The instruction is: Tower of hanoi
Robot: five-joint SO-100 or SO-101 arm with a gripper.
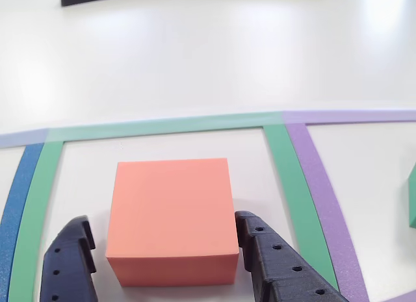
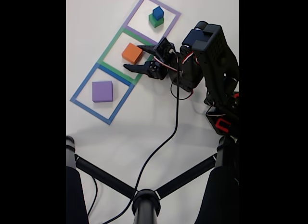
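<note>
Fingers of dark plastic stand on either side of the orange cube in the other view, one at its near left corner and one at its near right. The gripper is spread wider than the cube; a sliver of white shows between the left finger and the cube, while the right finger sits just beside the cube's edge, and whether it touches I cannot tell. Nothing is clamped. The cube rests flat on the white bench inside the green-taped square, with the blue tape to the left and the purple tape to the right.

In the fixed view the gripper reaches from the right toward the orange cube in the middle, green-bordered square. The purple cube lies alone in the nearer, blue-bordered square. In the farthest, purple-bordered square, a small blue cube sits on top of a green cube.
</note>
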